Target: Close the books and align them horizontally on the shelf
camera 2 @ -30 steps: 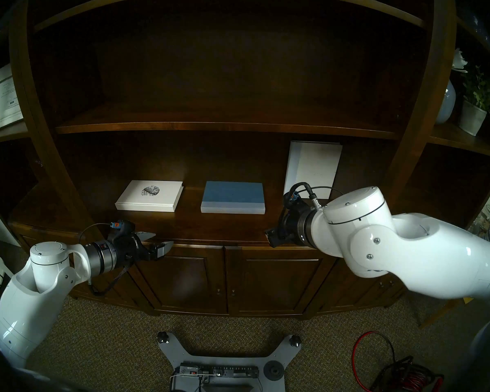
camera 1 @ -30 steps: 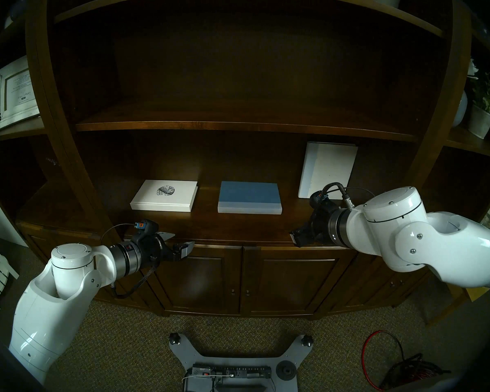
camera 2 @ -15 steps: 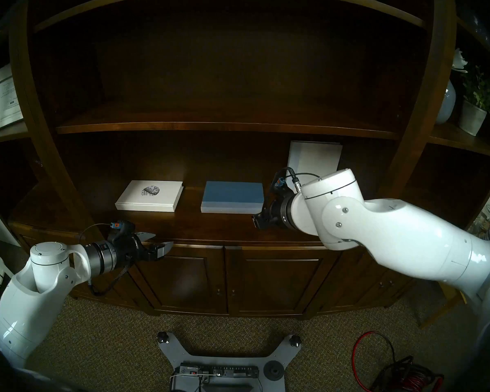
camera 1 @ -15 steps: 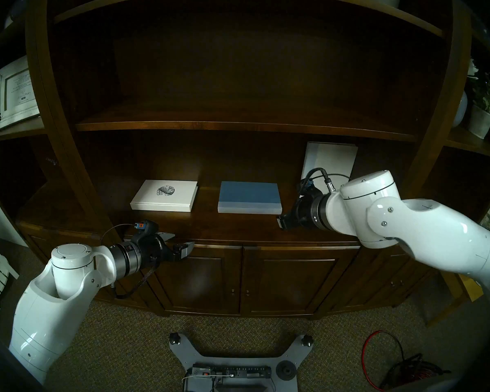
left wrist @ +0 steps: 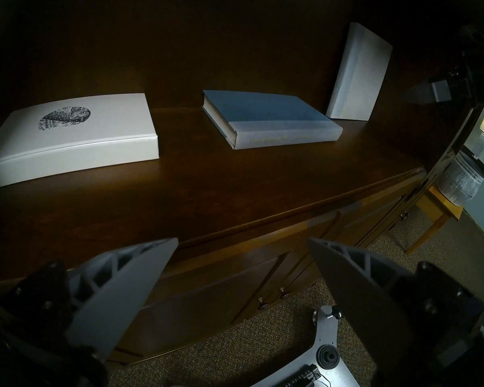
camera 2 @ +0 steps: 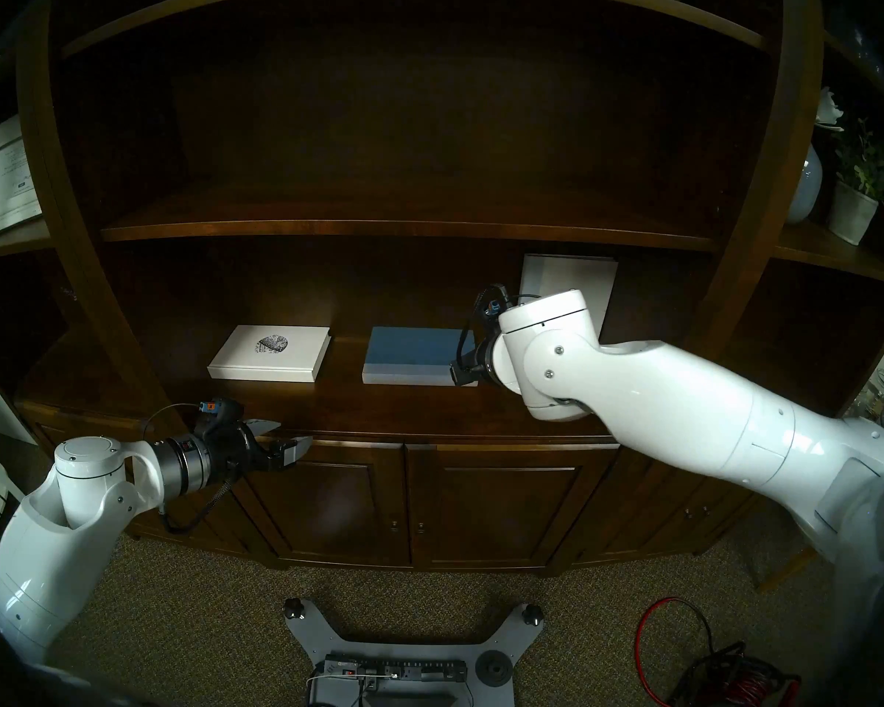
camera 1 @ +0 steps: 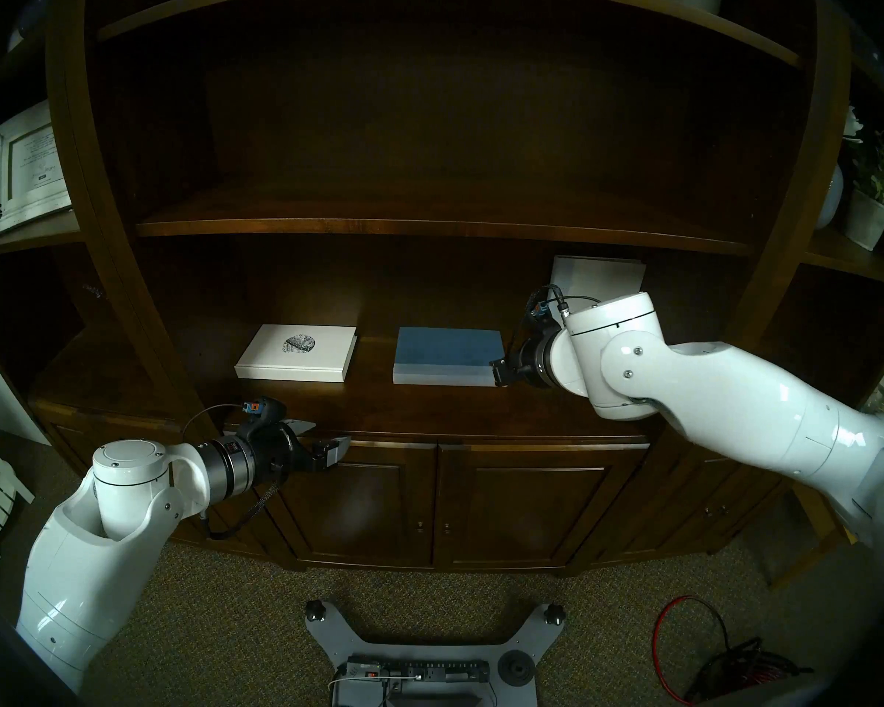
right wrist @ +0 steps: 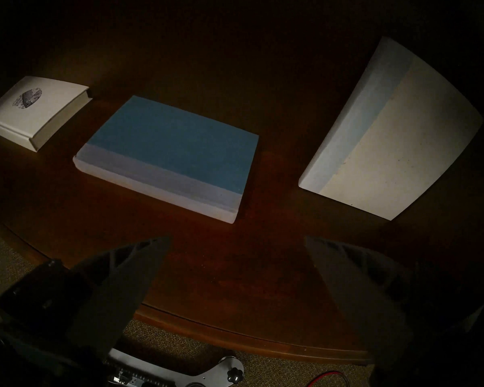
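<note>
Left claw (camera 1: pixel 322 435) hangs nearest, jaws spread wide and empty, level with the front lip of the shelf (camera 1: pixel 430 410) above the cabinet doors (camera 1: pixel 532 502). Further in, the right claw (camera 1: pixel 500 373) hovers over the shelf beside the blue book's right end, fingers parted, gripping nothing. On the shelf lie the emblem book (camera 1: pixel 297 352) at left and the blue book (camera 1: pixel 450 355) in the middle, both closed and flat, well apart. Farthest back, at right, the plain white book (camera 1: pixel 600 277) stands upright against the rear panel
</note>
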Tool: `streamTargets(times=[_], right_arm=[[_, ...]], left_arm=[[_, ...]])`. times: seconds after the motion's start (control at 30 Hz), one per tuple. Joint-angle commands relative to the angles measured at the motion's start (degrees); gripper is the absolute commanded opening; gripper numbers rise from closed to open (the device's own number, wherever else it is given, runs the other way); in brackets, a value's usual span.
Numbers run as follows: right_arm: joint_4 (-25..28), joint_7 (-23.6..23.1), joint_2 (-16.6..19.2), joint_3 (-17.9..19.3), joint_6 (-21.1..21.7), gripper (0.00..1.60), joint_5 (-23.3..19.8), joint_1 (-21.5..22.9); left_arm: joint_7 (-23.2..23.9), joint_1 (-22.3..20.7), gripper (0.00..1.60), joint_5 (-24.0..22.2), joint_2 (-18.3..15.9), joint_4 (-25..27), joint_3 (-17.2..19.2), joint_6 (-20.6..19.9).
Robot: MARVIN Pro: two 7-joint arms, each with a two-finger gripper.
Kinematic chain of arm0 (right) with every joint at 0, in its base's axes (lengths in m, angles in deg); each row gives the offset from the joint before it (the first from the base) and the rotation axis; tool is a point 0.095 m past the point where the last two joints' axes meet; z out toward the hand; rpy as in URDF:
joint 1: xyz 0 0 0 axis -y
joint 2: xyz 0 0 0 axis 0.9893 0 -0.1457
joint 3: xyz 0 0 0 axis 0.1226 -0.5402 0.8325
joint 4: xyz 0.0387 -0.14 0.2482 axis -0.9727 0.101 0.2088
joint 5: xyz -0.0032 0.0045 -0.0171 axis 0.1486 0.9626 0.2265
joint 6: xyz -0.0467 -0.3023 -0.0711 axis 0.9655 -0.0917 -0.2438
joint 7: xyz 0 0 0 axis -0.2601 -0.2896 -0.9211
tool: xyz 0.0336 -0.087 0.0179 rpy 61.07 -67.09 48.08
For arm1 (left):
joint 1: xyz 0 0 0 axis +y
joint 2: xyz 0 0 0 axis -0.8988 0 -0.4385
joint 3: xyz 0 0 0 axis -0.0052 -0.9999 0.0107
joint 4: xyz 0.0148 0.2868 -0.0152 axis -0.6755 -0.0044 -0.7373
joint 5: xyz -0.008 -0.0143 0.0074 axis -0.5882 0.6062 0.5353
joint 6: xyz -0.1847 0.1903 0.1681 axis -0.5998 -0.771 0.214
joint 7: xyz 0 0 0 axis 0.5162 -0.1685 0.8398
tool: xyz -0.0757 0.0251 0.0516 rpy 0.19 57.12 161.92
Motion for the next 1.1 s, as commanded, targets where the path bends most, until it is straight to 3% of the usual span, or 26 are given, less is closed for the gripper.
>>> streamTargets(times=[0.0,0.1,0.4,0.43,0.47,1.07], right_arm=[[-3.2,5.9,-6.2,-0.8,-2.1,1.6,1.9,4.4],[-5.9,7.7,-9.3,-1.4,-2.8,1.6,2.6,5.0],[-12.2,8.6,-14.1,-3.4,-4.0,1.6,4.4,7.1],[-13.8,10.4,-16.1,-3.4,-4.0,1.6,4.6,7.0],[-14.2,8.9,-15.5,-3.9,-4.2,1.6,4.9,7.3],[-28.0,11.7,-22.5,-6.6,-5.3,1.6,6.8,9.3]], left_arm=[[0.1,-1.0,1.6,-0.1,-0.1,1.0,0.4,0.4],[0.1,-1.0,1.6,-0.1,-0.1,1.0,0.4,0.4],[0.1,-1.0,1.6,-0.1,-0.1,1.0,0.4,0.4],[0.1,-1.0,1.6,-0.1,-0.1,1.0,0.4,0.4],[0.1,-1.0,1.6,-0.1,-0.1,1.0,0.4,0.4],[0.1,-1.0,1.6,-0.1,-0.1,1.0,0.4,0.4]])
